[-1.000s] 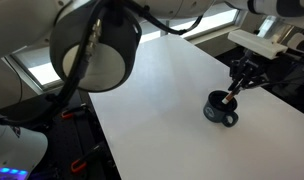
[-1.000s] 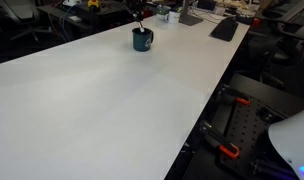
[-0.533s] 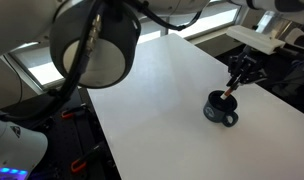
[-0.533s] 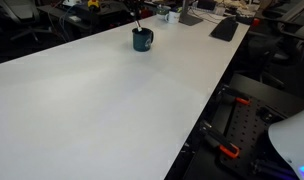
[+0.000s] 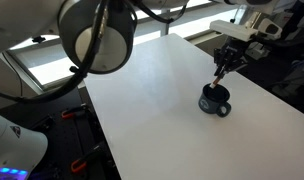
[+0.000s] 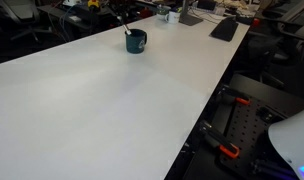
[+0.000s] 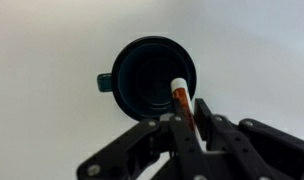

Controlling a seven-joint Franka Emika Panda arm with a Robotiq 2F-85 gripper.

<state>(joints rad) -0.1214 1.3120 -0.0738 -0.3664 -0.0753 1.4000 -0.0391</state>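
Clamped shut on an orange marker [image 7: 179, 100], white tip over the right rim of a dark mug [image 7: 150, 78] just below the gripper [image 7: 188, 128]. Mug upright at far end of white table [image 6: 102, 100]; keyboard [image 6: 224, 28] well apart to the right, office desks beyond.

Bright, even light leaves the white table [image 5: 142, 90] nearly shadowless around the dark mug [image 5: 214, 100] in both exterior views, while the wrist view is soft, the marker [image 7: 179, 98] over the mug's rim blurred, the mug's inside black.
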